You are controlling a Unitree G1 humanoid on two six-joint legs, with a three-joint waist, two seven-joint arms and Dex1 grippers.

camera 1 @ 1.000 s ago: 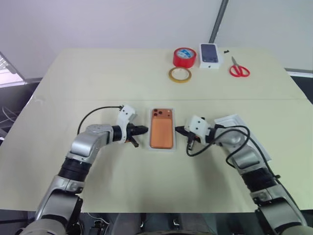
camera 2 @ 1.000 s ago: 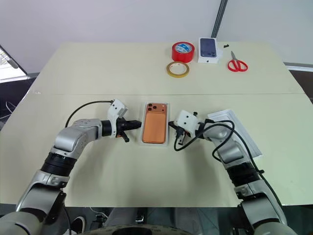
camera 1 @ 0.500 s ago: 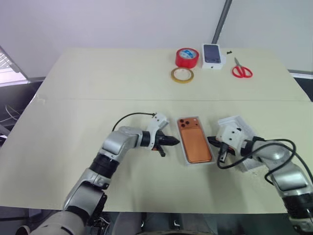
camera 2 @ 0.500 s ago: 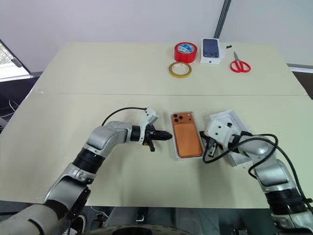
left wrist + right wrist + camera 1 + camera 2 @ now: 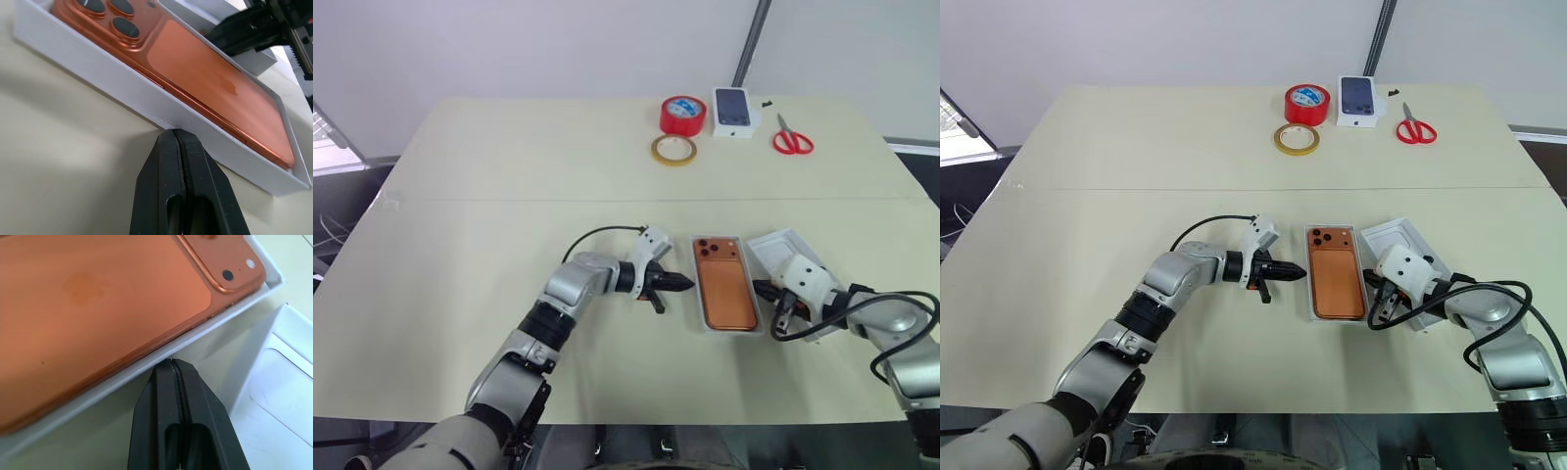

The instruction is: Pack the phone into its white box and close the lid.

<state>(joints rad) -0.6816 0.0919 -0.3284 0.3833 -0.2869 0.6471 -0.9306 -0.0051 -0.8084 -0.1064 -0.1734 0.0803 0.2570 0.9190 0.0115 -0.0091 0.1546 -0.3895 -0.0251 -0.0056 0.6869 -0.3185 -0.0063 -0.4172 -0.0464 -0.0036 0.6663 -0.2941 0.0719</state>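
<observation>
The left gripper (image 5: 180,134) is seen closed and empty against the white box (image 5: 707,321); the right gripper (image 5: 172,364), closed too, is apparently touching its other side. The phone (image 5: 723,289) is laid inside.

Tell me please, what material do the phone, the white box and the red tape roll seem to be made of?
The phone: probably metal or frosted glass, matte orange with a soft sheen and dark glossy lenses. The white box: likely stiff cardboard, matte, with thin straight walls and sharp corners. The red tape roll: apparently glossy plastic tape wound on a core; the core's material is unclear.
</observation>
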